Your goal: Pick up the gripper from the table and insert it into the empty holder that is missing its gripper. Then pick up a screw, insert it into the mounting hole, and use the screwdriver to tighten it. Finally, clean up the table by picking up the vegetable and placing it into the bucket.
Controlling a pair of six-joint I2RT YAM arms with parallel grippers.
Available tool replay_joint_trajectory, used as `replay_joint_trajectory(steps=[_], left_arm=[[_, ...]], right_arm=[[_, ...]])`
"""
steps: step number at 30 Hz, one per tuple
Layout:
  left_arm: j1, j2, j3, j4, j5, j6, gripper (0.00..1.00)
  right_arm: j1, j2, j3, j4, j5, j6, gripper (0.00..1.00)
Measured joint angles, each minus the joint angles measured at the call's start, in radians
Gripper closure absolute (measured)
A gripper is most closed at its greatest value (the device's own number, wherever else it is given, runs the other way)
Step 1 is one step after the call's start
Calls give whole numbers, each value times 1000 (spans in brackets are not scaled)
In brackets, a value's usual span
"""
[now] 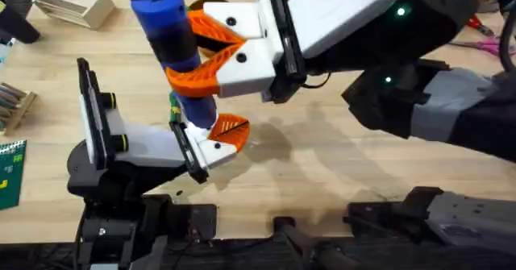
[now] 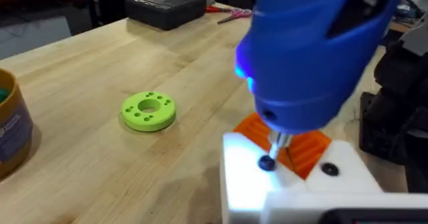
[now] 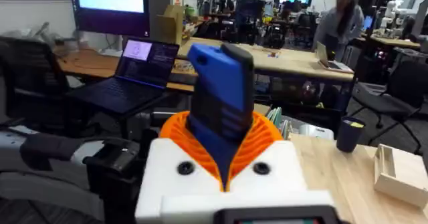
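Blue, the screwdriver [image 1: 173, 40] stands upright in the upper centre of the overhead frame, clamped between the orange pads of the right gripper [image 1: 208, 54]. Its silver tip [image 2: 276, 144] meets a dark screw [image 2: 267, 163] on the white holder [image 2: 294, 187], where the orange gripper [image 2: 304, 147] sits. I cannot tell the left gripper's [image 1: 211, 143] jaws.

right gripper [image 1: 211, 56] clamped, left gripper [image 1: 216, 141] low
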Motion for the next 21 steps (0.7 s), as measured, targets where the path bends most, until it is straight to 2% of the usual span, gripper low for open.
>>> replay_joint_trajectory(steps=[21], left_arm=[[0,0,0,0,3,0,993]], right_arm=[[0,19,0,-3,0,-17,971]])
